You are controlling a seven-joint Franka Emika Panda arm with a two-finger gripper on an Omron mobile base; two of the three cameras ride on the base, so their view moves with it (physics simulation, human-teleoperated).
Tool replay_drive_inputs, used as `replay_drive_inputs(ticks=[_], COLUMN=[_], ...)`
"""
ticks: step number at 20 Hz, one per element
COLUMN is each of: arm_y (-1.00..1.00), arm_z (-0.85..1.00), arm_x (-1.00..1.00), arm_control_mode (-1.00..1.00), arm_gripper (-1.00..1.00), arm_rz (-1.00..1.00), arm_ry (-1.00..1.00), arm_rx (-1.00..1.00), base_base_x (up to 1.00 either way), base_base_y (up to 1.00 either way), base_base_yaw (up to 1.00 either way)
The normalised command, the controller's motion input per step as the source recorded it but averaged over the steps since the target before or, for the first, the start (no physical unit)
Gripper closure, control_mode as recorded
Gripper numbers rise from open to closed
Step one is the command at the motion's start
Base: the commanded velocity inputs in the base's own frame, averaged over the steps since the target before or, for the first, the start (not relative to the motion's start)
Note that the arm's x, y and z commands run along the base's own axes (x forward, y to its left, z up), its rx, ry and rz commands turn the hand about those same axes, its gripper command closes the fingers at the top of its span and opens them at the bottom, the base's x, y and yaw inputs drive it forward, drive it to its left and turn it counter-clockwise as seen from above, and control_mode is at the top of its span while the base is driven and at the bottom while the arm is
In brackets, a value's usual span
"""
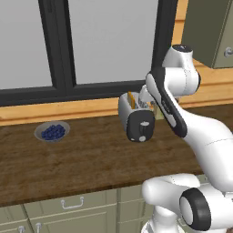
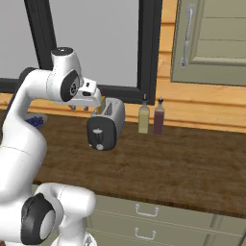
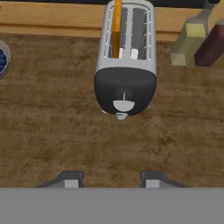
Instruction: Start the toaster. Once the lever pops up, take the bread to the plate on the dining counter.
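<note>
Far left of the pincer, at the edge of the hand view, sat the bowl of blue berries (image 3: 1, 59), well apart from the work. Directly ahead of the pincer (image 3: 108, 180) stood the toaster (image 3: 126, 65), black end panel facing the hand, with the bread (image 3: 116, 28) upright in its left slot, top edge showing. The lever (image 3: 124, 105) was a pale tab low on that panel, with a smaller round knob just beneath it. Ahead and to the right of the pincer stood two bottles (image 3: 197, 41), beside the toaster, not touching it.

The pincer was partly open and held nothing; both fingertips (image 3: 71, 183) hung over bare counter (image 3: 52, 140), short of the toaster.

Judgement: lever not yet pressed. To do it well, bring one fingertip over the tab, centred, then push straight down along the panel. Avoid the knob below. Keep the push vertical so the toaster is not shoved back toward the wall.
</note>
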Motion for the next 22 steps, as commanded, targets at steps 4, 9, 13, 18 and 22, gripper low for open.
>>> replay_drive_inputs(ticks=[4, 9, 13, 18, 22], arm_y=[0.08, 0.41, 0.19, 0.00, 0.00], arm_z=[-0.28, -0.53, -0.38, -0.34, -0.32], arm_x=[0.00, 0.02, 0.31, 0.32, 0.28], arm_control_mode=[-1.00, -1.00, -1.00, -1.00, -1.00], arm_gripper=[-1.00, -1.00, -1.00, -1.00, -1.00], arm_rz=[0.00, 0.00, 0.00, 0.00, 0.00], arm_ry=[-0.03, 0.00, 0.00, 0.00, 0.00], arm_rx=[0.00, -0.01, 0.00, 0.00, 0.00], base_base_x=[0.00, 0.00, 0.00, 0.00, 0.00], base_base_y=[0.00, 0.00, 0.00, 0.00, 0.00], base_base_yaw=[0.00, 0.00, 0.00, 0.00, 0.00])
